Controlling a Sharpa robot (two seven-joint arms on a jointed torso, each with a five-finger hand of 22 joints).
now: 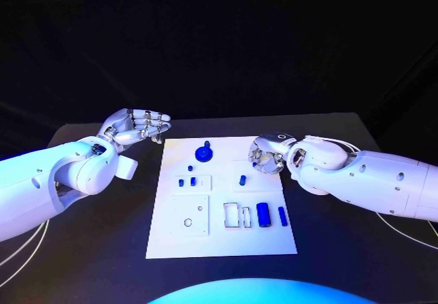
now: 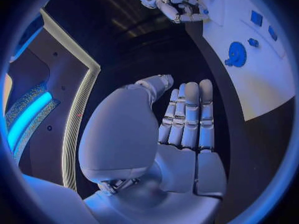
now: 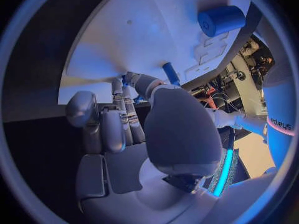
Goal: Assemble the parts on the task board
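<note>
The white task board (image 1: 223,237) lies in the middle of the black table. On it I see a round blue knob (image 1: 204,152), an upright blue peg (image 1: 243,180), two small blue pieces (image 1: 186,182), a thick blue cylinder (image 1: 264,214) and a thin blue bar (image 1: 283,216). My right hand (image 1: 269,154) hovers at the board's far right edge with its fingers curled in. A small blue piece shows between their tips, and the peg (image 3: 171,73) stands just past its fingertips. My left hand (image 1: 138,126) is off the board's far left corner, fingers extended (image 2: 187,114), holding nothing.
Two pale rectangular slots (image 1: 239,215) and a square plate with a hole (image 1: 190,215) sit in the board's near half. A tiny blue peg (image 1: 191,168) stands below the knob (image 2: 235,54). Bare black table (image 1: 91,240) lies on both sides of the board.
</note>
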